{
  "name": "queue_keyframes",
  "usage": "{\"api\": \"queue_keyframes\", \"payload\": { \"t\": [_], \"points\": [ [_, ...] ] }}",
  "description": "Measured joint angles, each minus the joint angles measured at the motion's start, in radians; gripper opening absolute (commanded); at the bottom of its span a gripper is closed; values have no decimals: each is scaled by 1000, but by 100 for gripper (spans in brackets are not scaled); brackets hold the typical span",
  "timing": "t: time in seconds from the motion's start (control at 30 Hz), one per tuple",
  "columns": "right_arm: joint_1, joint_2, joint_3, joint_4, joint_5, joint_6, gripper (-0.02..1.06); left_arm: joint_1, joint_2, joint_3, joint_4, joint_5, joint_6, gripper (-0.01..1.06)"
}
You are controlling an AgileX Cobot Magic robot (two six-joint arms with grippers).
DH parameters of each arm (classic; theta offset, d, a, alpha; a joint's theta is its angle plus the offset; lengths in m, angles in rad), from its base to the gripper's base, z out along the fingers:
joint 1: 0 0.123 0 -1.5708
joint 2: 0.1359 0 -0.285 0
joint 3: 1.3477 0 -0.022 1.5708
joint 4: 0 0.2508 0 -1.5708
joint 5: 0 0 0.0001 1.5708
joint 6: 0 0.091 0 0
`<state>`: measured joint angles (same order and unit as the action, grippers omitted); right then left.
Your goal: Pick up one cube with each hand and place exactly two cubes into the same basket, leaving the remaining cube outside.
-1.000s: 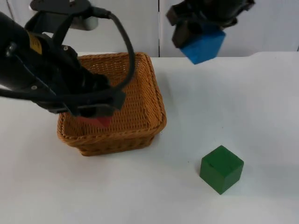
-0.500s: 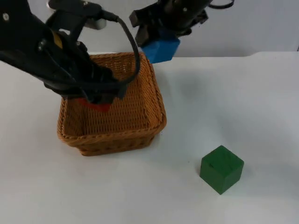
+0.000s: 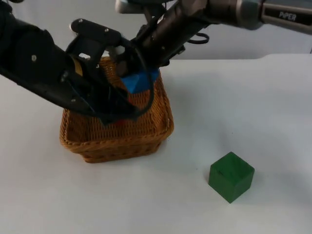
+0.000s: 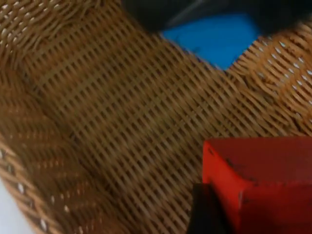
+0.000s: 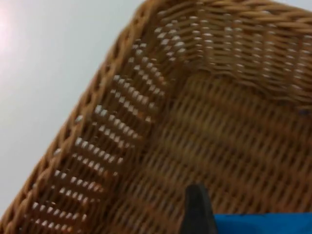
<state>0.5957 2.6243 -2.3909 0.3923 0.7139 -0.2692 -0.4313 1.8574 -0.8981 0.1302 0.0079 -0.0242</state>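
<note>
Both arms over the wicker basket (image 3: 163, 122). Left gripper (image 3: 117, 116) clamped on the red cube (image 4: 261, 183) low inside; right gripper (image 3: 141, 73) gripping the blue cube (image 3: 139, 80) over the inside, toward the back. Green cube (image 3: 231, 176) apart on the table (image 3: 263, 107). Rigid, probably light cubes (best pinched across flat opposite faces).

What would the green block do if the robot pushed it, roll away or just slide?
The green cube would probably slide, not roll: it sits flat on the white table, with square faces and sharp edges. A low push likely scoots it along; a push near its top might tip it. It looks stiff and solid, so it shouldn't squash.
</note>
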Motion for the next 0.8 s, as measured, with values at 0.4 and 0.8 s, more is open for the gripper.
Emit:
{"api": "queue_keyframes", "payload": {
  "t": [0.4,0.8],
  "points": [
    [8,6,-5,-22,-61,-10,0,0,58,0,30,-20,1,0],
    [8,20,-5,-24,-75,-49,0,0,58,0,32,-32,1,0]
  ]
}}
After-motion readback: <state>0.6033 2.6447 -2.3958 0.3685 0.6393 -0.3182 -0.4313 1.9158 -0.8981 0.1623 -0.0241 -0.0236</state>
